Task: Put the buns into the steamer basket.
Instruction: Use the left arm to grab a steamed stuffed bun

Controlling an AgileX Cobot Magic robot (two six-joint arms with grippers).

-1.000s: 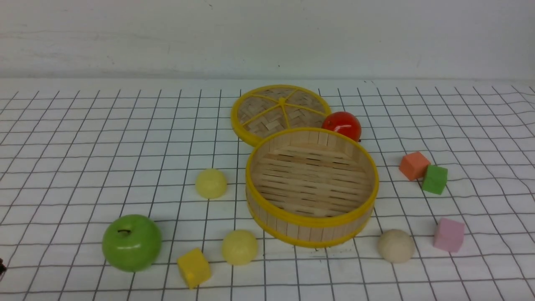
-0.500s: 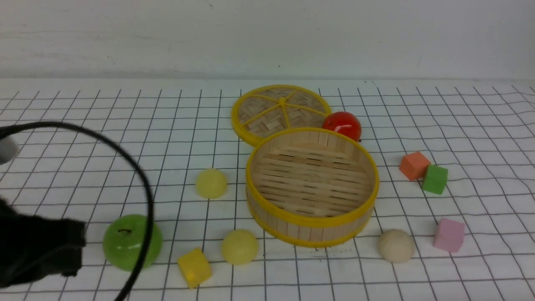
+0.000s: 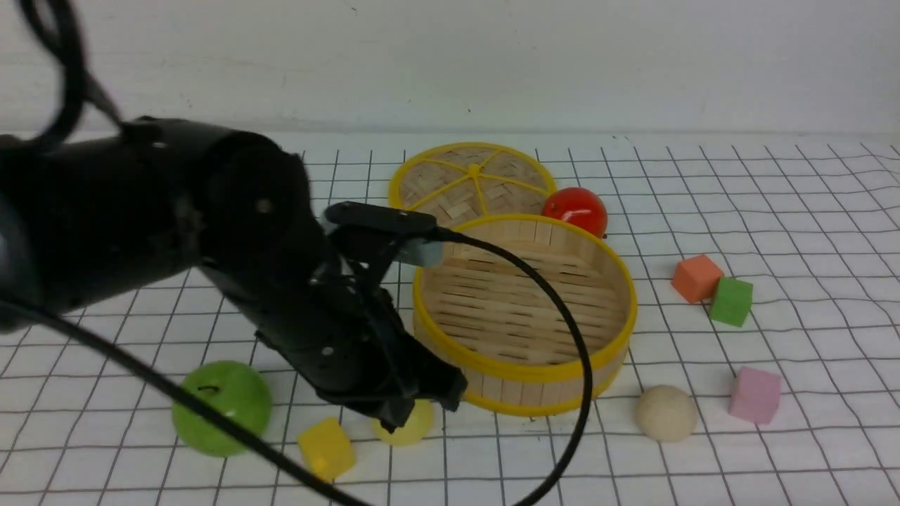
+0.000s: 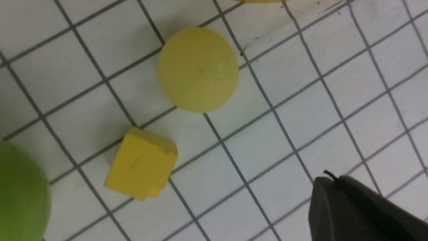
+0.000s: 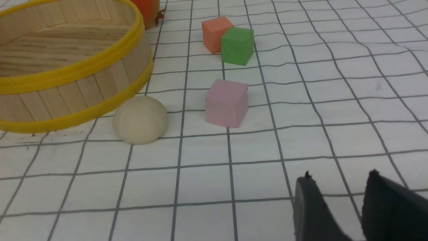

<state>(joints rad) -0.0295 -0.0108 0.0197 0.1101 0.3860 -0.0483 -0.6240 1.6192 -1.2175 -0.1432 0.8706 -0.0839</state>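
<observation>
Now left arm slants down-fwd, left gripper seemingly just above near yellow bun; it's shut.

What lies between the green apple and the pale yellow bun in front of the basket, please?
The yellow cube sits between the green apple and that bun, touching neither. The left wrist view shows it best; the front view agrees.

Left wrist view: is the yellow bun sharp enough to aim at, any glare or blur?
Left wrist view: yellow bun crisp, evenly lit, no glare; only the green apple at the frame edge looks soft. Front view: the left arm hides part of that bun, and its cable is motion-blurred.
</observation>
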